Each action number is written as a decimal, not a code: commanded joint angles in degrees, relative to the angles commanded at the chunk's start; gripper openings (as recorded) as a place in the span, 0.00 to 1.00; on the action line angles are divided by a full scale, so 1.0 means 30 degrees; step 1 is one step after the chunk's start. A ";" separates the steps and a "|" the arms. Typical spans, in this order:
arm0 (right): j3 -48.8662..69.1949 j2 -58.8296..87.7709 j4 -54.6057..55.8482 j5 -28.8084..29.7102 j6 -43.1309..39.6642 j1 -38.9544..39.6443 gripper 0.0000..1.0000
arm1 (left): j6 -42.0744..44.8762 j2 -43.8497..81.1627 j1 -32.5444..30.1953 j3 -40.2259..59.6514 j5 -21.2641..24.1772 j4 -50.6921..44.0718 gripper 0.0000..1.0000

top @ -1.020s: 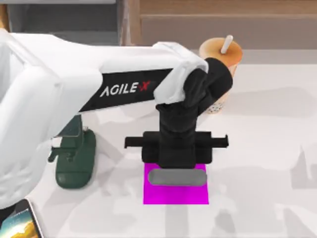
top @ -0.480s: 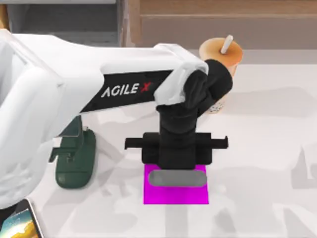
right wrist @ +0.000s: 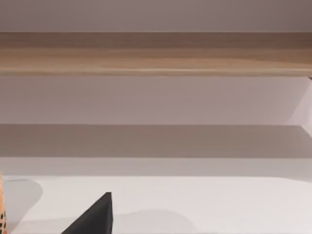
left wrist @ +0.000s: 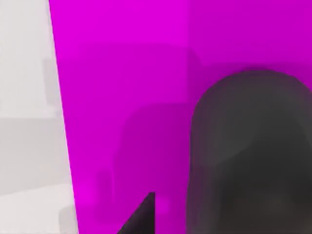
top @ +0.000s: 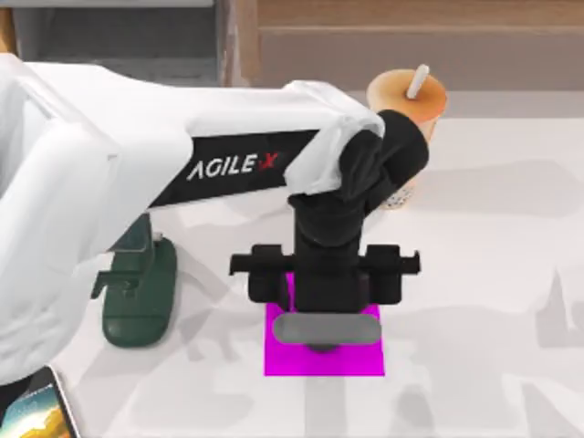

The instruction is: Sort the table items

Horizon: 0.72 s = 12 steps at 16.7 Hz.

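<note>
- Lying on the magenta mat [left wrist: 122, 97], small black computer mouse [left wrist: 248, 151]; rounded dark end seen close in the left wrist view, mat showing around it.
- Sitting near the table's middle, slightly toward 6 o'clock, magenta mat [top: 324, 363] in the top view; mouse on it, under the left arm's wrist.
- Hovering right over the mat and mouse, left gripper [top: 326, 319], pointing straight down; black crossbar of the gripper just at 12 o'clock of the mat.
- Left jaw state: cannot tell, blocked by the wrist from above.
- Reaching in from 9 o'clock, white left arm [top: 137, 164] with AgileX lettering, black wrist at the end.
- Standing upright at 1 o'clock from the mat, tall peach bubble-tea cup [top: 406, 96] with white straw [top: 418, 80]; partly hidden behind the black wrist, apart from the mat.
- Lying at 8 o'clock from the mat, at the frame's corner, silver-edged smartphone [top: 36, 415], colourful screen up, cut off by the edge.
- Resting at 9 o'clock from the mat, dark green stapler-shaped item [top: 137, 297], well apart from the mat, near the phone.
- Carrying all of it, white table [top: 493, 274].
- Parked over bare table, right gripper [right wrist: 92, 219], facing a wooden ledge [right wrist: 156, 53]; jaw state cannot be told.
</note>
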 joint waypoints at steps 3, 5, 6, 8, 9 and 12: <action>0.0000 0.0000 0.0000 0.0000 0.0000 0.0000 1.00 | 0.0000 0.0000 0.0000 0.0000 0.0000 0.0000 1.00; 0.0000 0.0000 0.0000 0.0000 0.0000 0.0000 1.00 | 0.0000 0.0000 0.0000 0.0000 0.0000 0.0000 1.00; 0.0000 0.0000 0.0000 0.0000 0.0000 0.0000 1.00 | 0.0000 0.0000 0.0000 0.0000 0.0000 0.0000 1.00; 0.0000 0.0000 0.0000 0.0000 0.0000 0.0000 1.00 | 0.0000 0.0000 0.0000 0.0000 0.0000 0.0000 1.00; 0.0000 0.0000 0.0000 0.0000 0.0000 0.0000 1.00 | 0.0001 -0.0013 0.0032 0.0004 0.0000 -0.0003 1.00; 0.0000 0.0000 0.0000 0.0000 0.0000 0.0000 1.00 | -0.0425 -0.0172 0.0045 -0.0069 -0.0068 -0.0088 1.00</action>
